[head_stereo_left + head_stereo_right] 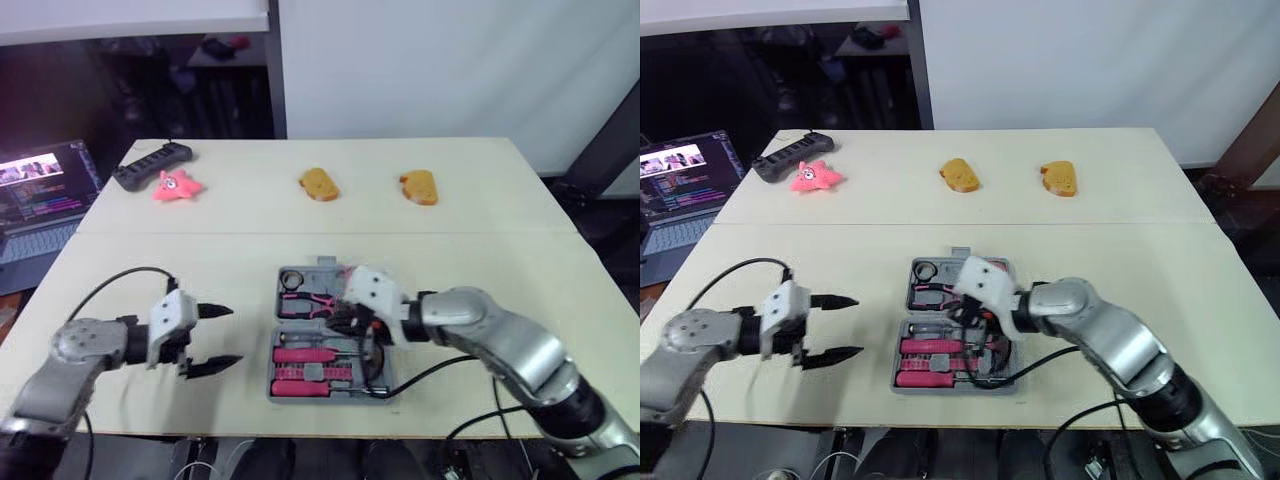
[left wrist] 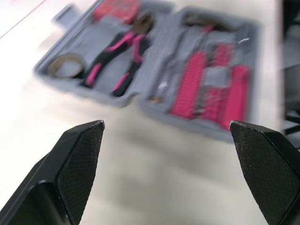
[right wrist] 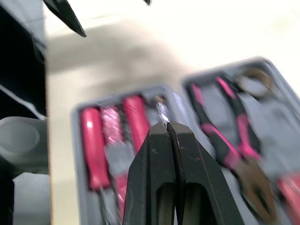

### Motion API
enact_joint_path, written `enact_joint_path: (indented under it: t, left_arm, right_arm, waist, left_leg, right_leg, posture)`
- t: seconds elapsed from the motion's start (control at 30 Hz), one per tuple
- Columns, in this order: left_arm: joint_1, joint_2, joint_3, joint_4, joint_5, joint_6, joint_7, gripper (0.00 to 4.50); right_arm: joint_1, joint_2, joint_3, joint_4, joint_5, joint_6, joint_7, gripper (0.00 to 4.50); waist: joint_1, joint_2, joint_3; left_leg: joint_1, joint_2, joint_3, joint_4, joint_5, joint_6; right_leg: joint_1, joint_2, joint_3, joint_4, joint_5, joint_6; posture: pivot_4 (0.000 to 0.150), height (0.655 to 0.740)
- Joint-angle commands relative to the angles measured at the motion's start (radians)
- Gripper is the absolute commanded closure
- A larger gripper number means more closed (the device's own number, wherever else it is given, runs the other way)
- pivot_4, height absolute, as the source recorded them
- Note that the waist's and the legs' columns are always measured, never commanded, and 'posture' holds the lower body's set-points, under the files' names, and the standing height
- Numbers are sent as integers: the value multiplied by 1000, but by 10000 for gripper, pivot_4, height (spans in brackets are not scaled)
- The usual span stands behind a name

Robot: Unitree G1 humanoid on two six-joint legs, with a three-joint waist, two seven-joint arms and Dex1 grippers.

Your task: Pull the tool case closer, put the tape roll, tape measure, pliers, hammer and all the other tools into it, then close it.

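The grey tool case (image 1: 322, 268) lies open on the table near the front edge. Its far half holds a tape roll (image 1: 292, 277), pink-handled pliers (image 1: 308, 301) and a red tape measure (image 2: 119, 9). Pink-handled tools (image 1: 305, 355) fill the near half. My right gripper (image 3: 168, 124) hovers over the middle of the case. It is shut on nothing. My left gripper (image 1: 236, 336) is open above the table left of the case, holding nothing.
A laptop (image 1: 40, 195) sits off the table's left side. At the far edge lie a black device (image 1: 150, 163), a pink starfish toy (image 1: 177, 186) and two orange toys (image 1: 319, 184) (image 1: 419, 186). A black cable (image 1: 375, 375) from my right arm loops over the case's near right corner.
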Motion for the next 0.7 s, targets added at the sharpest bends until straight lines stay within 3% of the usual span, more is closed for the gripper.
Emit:
enact_joint_path:
  t: [0.03,0.1,0.27,0.3,0.7]
  left_arm:
    - [-80,-61,-78,96,73,20,63,5586]
    - [-132,-107,-118,183,123,-13,94,13205]
    - [-167,-142,-162,272,179,-62,109,40829]
    - [-167,-145,-170,277,189,-68,113,44386]
    - [-170,-203,-235,275,252,-70,125,44386]
  right_arm:
    - [10,-61,-10,145,-109,46,-82,45000]
    - [21,-65,-2,186,-131,64,-103,45000]
    - [32,-68,64,197,-187,84,-122,45000]
    - [33,-59,75,195,-188,91,-122,45000]
    - [-31,120,171,164,-192,132,-111,45000]
  waist:
    - [2,-3,0]
    - [-2,-3,0]
    - [-26,-3,0]
    - [-25,-3,0]
    - [-16,-2,-1]
  left_leg:
    - [0,0,1,0,0,0]
    - [-1,0,1,0,0,0]
    - [-11,2,2,0,1,-1]
    - [-13,1,3,0,1,-2]
    - [-13,0,2,1,2,-3]
  right_leg:
    - [0,0,0,0,0,0]
    - [-1,0,1,0,0,0]
    - [-14,2,3,3,0,0]
    - [-16,2,3,3,0,0]
    - [-16,1,3,3,2,1]
  posture:
    - [1500,7400]
    - [1500,7400]
    - [1500,7400]
    - [1500,7400]
    - [1500,7400]
